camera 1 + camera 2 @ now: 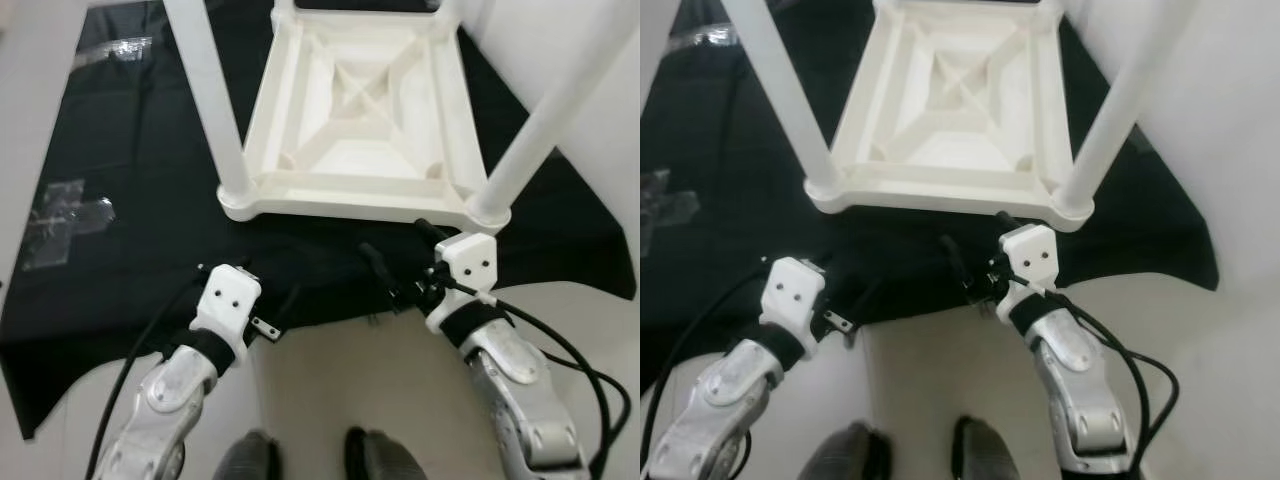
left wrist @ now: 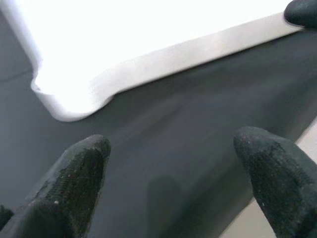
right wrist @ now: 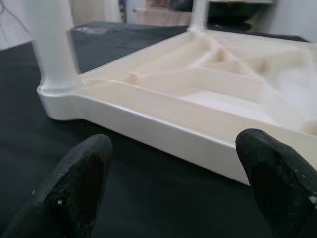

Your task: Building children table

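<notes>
You see the upturned white table on the black cloth; your left gripper and right gripper hover near its edge, jaws spread.

Silver arms, white wrist blocks, black cables, left gripper and right gripper with textured black fingers

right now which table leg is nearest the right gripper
The near-right leg, rising from the upturned table's corner just beyond the right gripper; the near-left leg stands near the left gripper.
</notes>
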Robot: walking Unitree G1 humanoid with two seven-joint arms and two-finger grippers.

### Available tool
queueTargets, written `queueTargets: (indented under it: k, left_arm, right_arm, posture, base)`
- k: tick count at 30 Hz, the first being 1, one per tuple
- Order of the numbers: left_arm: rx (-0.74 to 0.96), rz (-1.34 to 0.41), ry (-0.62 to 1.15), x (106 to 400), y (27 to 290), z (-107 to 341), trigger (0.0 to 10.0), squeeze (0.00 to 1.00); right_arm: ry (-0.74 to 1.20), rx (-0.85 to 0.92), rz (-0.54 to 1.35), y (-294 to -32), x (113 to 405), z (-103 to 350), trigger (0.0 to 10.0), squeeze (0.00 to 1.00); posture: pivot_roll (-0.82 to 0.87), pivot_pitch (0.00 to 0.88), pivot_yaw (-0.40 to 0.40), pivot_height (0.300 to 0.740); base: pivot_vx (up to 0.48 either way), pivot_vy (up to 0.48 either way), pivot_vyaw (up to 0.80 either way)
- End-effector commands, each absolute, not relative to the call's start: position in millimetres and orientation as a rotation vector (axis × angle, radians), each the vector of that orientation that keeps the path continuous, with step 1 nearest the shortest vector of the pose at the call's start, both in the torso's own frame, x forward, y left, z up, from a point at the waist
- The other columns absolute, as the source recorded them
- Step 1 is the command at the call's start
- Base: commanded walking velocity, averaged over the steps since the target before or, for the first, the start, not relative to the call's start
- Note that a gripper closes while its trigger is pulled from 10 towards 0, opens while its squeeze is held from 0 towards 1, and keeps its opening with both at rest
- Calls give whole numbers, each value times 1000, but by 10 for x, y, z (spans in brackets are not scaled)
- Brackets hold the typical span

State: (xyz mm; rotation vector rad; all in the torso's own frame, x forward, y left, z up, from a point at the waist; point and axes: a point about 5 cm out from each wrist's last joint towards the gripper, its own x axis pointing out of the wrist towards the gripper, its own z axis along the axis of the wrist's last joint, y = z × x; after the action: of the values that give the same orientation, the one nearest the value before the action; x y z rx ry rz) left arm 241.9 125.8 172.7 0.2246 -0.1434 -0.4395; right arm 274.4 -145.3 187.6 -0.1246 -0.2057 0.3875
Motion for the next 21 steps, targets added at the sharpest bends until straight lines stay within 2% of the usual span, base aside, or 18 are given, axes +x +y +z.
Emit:
queueTargets:
  k: [1,5,8,10,14,15,21]
  left_arm:
    - [233,-438,-116,2388,1275,1648,10000,0]
    - [234,-441,-107,2406,1256,1611,10000,0]
    - [230,-442,-99,2413,1248,1592,10000,0]
    - [222,-438,-80,2408,1244,1536,10000,0]
    - [191,-453,-64,2384,1216,1485,10000,0]
    - [189,-474,-53,2362,1170,1438,10000,0]
    - [189,-497,-46,2327,1104,1410,10000,0]
  right_arm:
    - [-185,-163,362,-1422,2870,1844,10000,0]
    - [-169,-206,348,-1385,3083,1892,10000,0]
    - [-163,-213,360,-1365,3128,1900,10000,0]
    - [-161,-272,397,-1309,3217,1908,10000,0]
    - [-96,-284,442,-1218,3407,1946,10000,0]
    - [-49,-310,594,-1038,3535,2035,10000,0]
    - [-59,-429,788,-826,3664,2252,10000,0]
  posture:
    - [46,260,-34,740]
    - [53,261,-40,740]
    - [53,261,-40,740]
    - [59,263,-38,740]
    - [63,267,-32,740]
    - [71,272,-35,740]
    - [95,287,-48,740]
  base:
    - [0,0,0]
    - [0,0,0]
    - [0,0,0]
    - [0,0,0]
    - [0,0,0]
    - [0,0,0]
    - [0,0,0]
